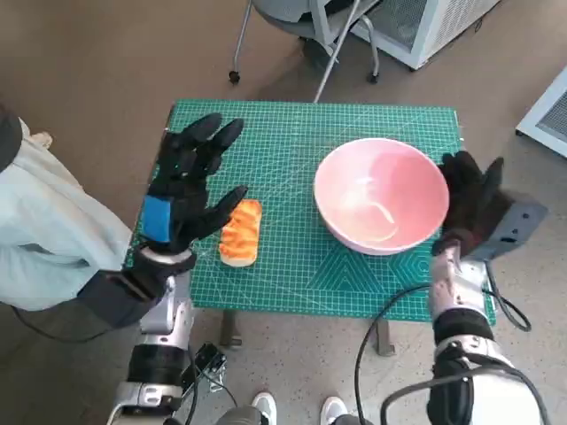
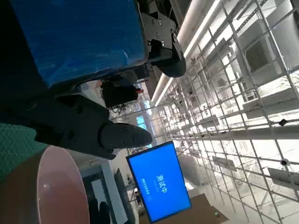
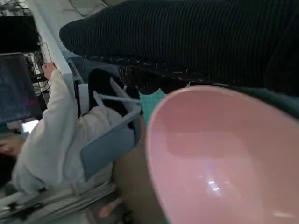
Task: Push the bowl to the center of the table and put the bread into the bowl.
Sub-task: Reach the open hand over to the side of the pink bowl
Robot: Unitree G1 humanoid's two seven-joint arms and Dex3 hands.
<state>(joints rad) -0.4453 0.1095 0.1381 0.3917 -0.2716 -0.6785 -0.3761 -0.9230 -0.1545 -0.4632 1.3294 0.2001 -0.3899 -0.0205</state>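
Observation:
A pink bowl (image 1: 382, 195) stands empty on the right half of the green cutting mat (image 1: 292, 142); it also shows as the pink bowl (image 3: 224, 154) close up in the right wrist view and as the bowl's rim (image 2: 51, 186) in the left wrist view. My right hand (image 1: 472, 199) is against the bowl's right side, fingers spread, holding nothing. A golden bread roll (image 1: 241, 232) lies on the mat's left part. My left hand (image 1: 189, 181) hovers open just left of and above the bread, thumb near its top end.
The mat covers the small table. A person in a pale sleeve (image 1: 44, 230) stands at the left; a seated person (image 3: 51, 140) shows in the right wrist view. A chair base (image 1: 310, 35) and white units (image 1: 425, 27) stand beyond the table's far edge. Feet (image 1: 297, 409) show below.

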